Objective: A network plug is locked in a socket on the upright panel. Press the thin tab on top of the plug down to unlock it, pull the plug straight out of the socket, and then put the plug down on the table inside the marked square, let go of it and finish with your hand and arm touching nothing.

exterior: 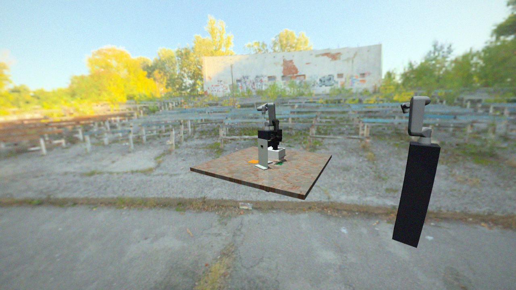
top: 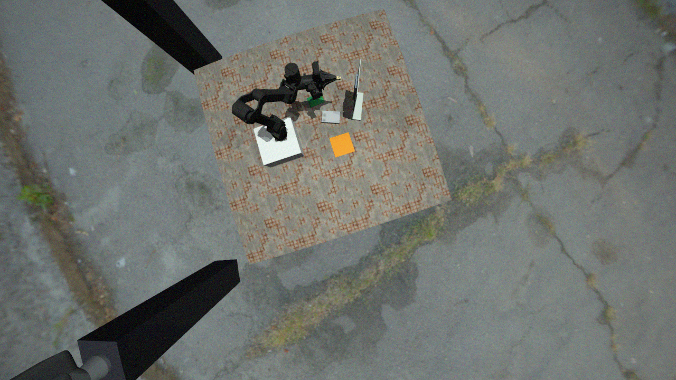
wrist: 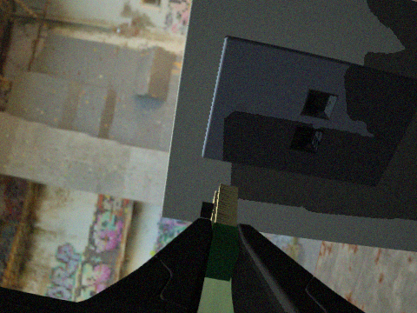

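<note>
My gripper (top: pixel 337 77) (wrist: pixel 221 235) is shut on the network plug (top: pixel 338 78) (wrist: pixel 222 252), whose green body and gold-coloured front show between the fingertips in the wrist view. The plug is out of the socket, in the air a short way in front of the upright panel (exterior: pixel 263 153) (wrist: pixel 269 26). The dark plate (wrist: pixel 256 87) on the panel has two square openings, the upper socket (wrist: pixel 319 104) and the lower socket (wrist: pixel 307 139), both empty. The orange square (top: pixel 341 144) (exterior: pixel 252 161) lies flat on the table. In the exterior view the panel hides the plug.
The panel's pale foot (top: pixel 357 106) rests on the table (top: pixel 330 198) (exterior: pixel 230 175). A small light grey box (top: pixel 330 117) lies between my arm and the orange square. A green item (top: pixel 315 101) (exterior: pixel 279 163) lies partly under my arm. My base stands on a white block (top: pixel 279 151) (exterior: pixel 277 154).
</note>
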Tool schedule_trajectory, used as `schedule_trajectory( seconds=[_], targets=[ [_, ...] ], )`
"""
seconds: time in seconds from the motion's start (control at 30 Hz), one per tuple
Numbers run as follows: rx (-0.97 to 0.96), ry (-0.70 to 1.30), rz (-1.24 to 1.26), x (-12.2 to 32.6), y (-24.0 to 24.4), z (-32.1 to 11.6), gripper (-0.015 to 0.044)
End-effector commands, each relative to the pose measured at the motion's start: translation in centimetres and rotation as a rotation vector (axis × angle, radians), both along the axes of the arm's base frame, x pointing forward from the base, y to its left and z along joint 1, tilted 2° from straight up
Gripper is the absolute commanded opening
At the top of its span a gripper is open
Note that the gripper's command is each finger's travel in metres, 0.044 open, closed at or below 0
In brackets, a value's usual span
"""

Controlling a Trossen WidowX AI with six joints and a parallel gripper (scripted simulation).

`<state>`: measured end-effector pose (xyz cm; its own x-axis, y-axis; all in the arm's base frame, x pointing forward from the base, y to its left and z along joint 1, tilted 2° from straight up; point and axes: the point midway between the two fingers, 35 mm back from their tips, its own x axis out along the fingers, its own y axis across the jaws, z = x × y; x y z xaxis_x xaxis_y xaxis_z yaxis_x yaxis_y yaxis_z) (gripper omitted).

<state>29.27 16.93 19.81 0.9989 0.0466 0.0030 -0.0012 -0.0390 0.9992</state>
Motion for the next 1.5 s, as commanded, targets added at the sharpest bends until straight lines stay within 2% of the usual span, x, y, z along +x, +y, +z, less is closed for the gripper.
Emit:
schedule_trajectory(
  seconds=[0.0,0.77,1.47],
  targets=[
    [-0.024,0.023,-0.014,0.8,-0.8,-0.5,0.0],
    [-0.16,0.243,-0.072,5.2,-6.3,-5.5,0.0],
    [-0.179,0.488,-0.128,6.7,-12.7,-10.5,0.0]
  ],
)
